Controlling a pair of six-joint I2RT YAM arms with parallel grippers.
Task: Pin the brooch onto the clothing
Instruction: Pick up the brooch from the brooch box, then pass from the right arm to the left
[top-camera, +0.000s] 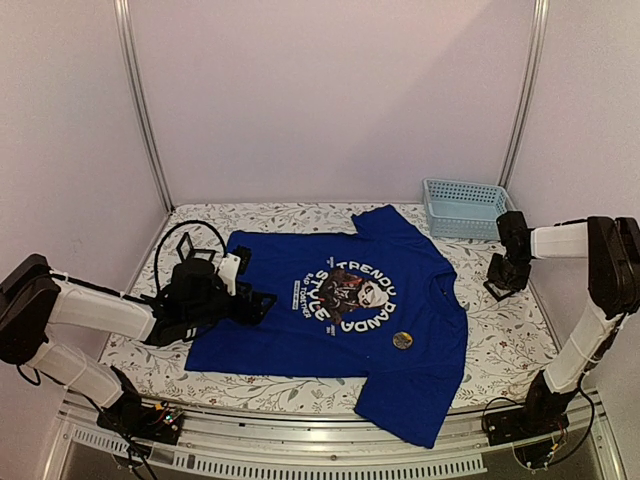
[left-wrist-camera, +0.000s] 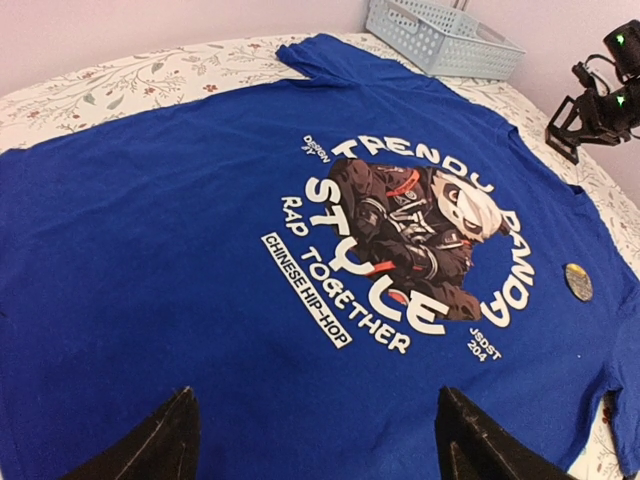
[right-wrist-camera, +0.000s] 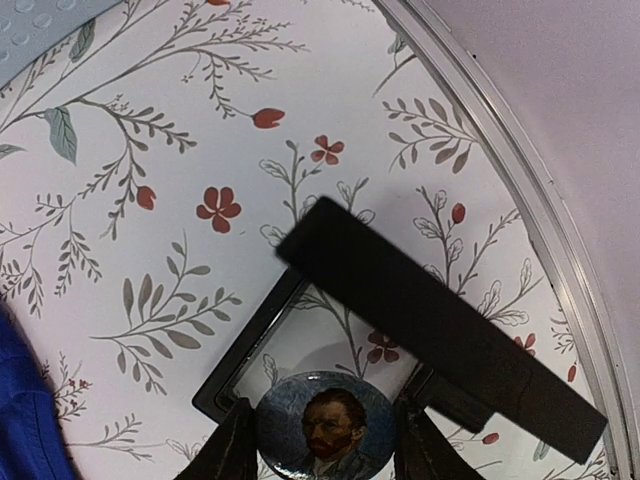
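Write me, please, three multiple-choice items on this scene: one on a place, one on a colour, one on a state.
1. Where does the basket stand? A back right; B front left; C centre.
2. What colour is the T-shirt? A red; B blue; C green.
3. How is the right gripper? A open; B shut on the brooch; C hidden.
Key: 1 A, it sits in the far right corner; 2 B, plainly royal blue; 3 B, its fingers clamp the portrait brooch.
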